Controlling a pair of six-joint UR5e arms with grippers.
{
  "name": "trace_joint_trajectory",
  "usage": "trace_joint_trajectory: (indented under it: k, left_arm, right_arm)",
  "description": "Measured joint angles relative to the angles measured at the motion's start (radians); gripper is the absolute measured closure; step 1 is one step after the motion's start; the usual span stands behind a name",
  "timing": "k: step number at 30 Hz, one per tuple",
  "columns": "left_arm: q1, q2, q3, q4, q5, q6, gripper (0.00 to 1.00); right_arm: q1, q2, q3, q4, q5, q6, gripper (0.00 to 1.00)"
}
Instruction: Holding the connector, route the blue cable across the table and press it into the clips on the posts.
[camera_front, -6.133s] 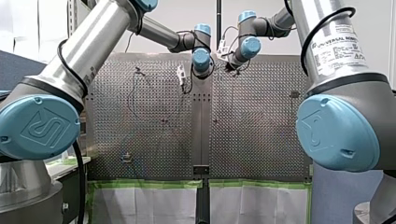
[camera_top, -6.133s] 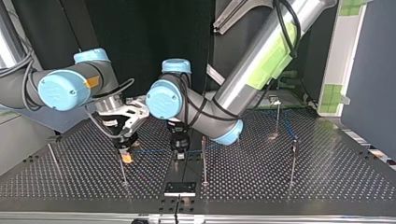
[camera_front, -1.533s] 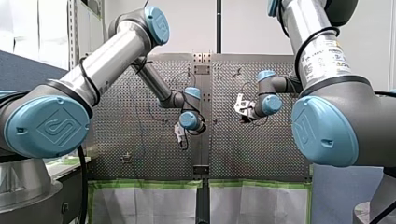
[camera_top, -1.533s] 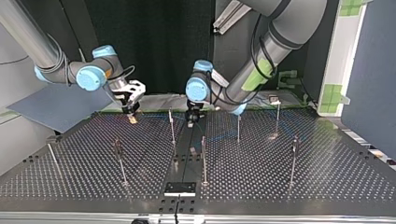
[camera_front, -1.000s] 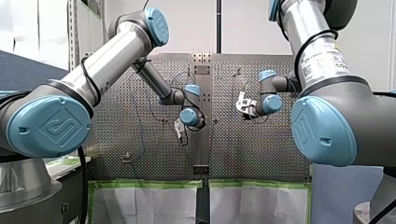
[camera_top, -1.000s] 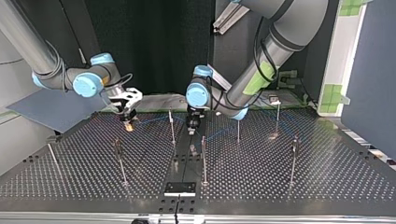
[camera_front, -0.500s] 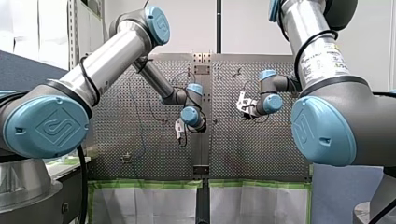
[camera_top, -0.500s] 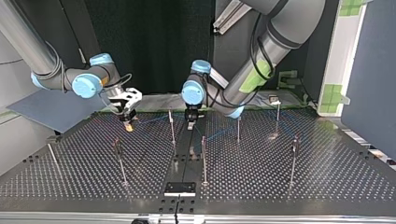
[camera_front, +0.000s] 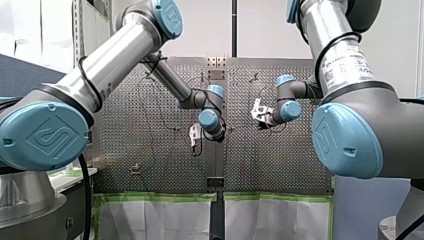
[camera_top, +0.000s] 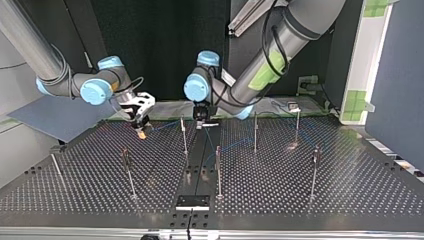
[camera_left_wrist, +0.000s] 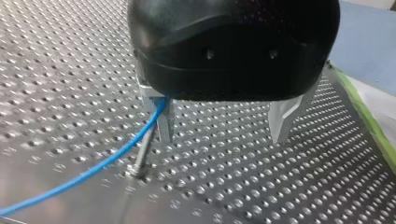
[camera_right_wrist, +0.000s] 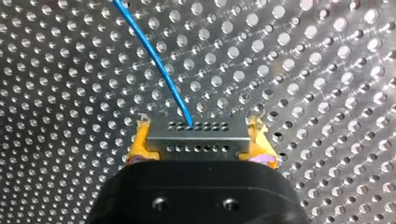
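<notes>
In the top view my right gripper (camera_top: 143, 132) hung at the upper left of the frame, low over the perforated table (camera_top: 280, 200). My left gripper (camera_top: 202, 122) hung near the upper middle, just beside a thin post (camera_top: 184, 139).

The right wrist view showed the right gripper's yellow pads (camera_right_wrist: 139, 144) clamped on the two ends of a flat grey connector (camera_right_wrist: 198, 135). The blue cable (camera_right_wrist: 183, 109) left the connector's row of holes and curved away ahead over the table.

In the top view that cable ran from the right gripper toward the post near the middle, then on across the right half of the frame past further posts. Whether it sat in any clip I could not tell.

In the left wrist view the left gripper's metal fingers (camera_left_wrist: 164, 122) stood wide apart, with bare table between them. The cable passed close against one finger, beside a post standing under it.

In the front view both grippers hung near the middle of the frame, well apart from each other.
</notes>
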Motion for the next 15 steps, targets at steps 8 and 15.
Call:
trace_joint_trajectory:
  k: [8,15]
  left_arm:
    - [-0.003,0.076,-0.076,0.074,-0.001,-0.002,0.0]
    - [-0.022,0.131,-0.131,0.098,0.0,0.006,0.0]
  right_arm:
    - [0.012,0.0,0.001,0.014,0.0,0.0,1.0]
    - [0.013,0.0,0.002,0.02,-0.001,0.007,1.0]
